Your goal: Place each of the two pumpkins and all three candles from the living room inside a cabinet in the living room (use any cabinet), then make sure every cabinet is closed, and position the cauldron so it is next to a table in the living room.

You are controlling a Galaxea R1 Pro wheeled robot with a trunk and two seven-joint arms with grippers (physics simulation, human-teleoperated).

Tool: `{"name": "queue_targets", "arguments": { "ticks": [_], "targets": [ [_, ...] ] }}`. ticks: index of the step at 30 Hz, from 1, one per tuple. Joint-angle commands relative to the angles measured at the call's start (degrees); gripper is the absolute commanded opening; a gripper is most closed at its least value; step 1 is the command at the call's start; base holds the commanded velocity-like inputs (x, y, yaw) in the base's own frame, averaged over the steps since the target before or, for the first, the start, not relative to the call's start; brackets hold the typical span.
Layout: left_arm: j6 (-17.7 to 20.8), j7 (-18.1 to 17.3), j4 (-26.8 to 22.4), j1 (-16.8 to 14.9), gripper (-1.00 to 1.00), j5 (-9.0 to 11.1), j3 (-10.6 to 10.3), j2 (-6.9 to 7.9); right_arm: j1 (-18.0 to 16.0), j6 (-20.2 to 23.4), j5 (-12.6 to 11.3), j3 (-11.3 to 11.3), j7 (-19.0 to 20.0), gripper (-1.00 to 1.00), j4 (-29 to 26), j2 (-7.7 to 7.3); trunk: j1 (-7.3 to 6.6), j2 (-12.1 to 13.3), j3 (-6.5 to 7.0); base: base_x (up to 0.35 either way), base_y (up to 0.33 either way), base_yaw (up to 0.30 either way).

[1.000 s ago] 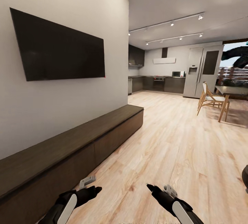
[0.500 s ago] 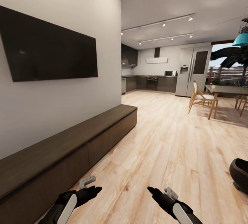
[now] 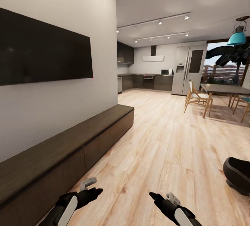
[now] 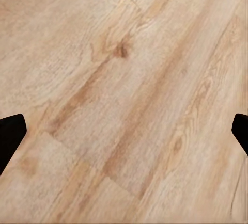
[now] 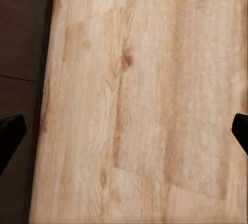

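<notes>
The long dark brown cabinet (image 3: pixel 69 149) runs along the left wall under a TV, all its fronts shut. Part of the glossy black cauldron (image 3: pixel 238 174) sits on the floor at the right edge of the head view. My left gripper (image 3: pixel 95 192) hangs low beside the cabinet front, over bare floor. In the left wrist view the left gripper (image 4: pixel 124 136) is open, its fingertips far apart. My right gripper (image 3: pixel 151 195) is also low over the floor; in the right wrist view the right gripper (image 5: pixel 124 136) is open and empty. The pumpkins, candles and table are out of view.
A wall-mounted TV (image 3: pixel 41 50) hangs above the cabinet. A dark dining table (image 3: pixel 222 89) with wooden chairs (image 3: pixel 194 97) stands at the back right, and a kitchen with a fridge (image 3: pixel 187 69) lies beyond. Wide wooden floor (image 3: pixel 163 142) stretches ahead.
The head view has swung to the right, so the cabinet and TV slid left and more of the cauldron came in at the right edge. Both arms keep their pose.
</notes>
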Motion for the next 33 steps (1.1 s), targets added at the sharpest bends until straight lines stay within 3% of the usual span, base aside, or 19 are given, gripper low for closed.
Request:
{"name": "queue_targets", "arguments": {
  "ticks": [1,20,33],
  "targets": [
    [0.2,-0.1,-0.1,0.0,1.0,0.0,-0.1,0.03,0.0,0.1,-0.2,0.2,0.0,1.0,0.0,-0.06,-0.24,0.4,0.03,0.0,0.0,-0.103],
    [0.2,0.0,-0.1,0.0,1.0,-0.4,-0.1,0.02,0.0,0.1,-0.2,0.3,0.1,1.0,0.0,-0.16,-4.41,8.0,1.69,0.0,0.0,-0.1],
    [0.1,0.3,3.0,-0.2,1.0,-0.9,-0.9,-0.46,0.0,0.2,-0.2,0.3,4.5,1.0,0.1,-1.09,-7.27,13.2,2.83,0.0,0.0,-0.096]
  ]
}}
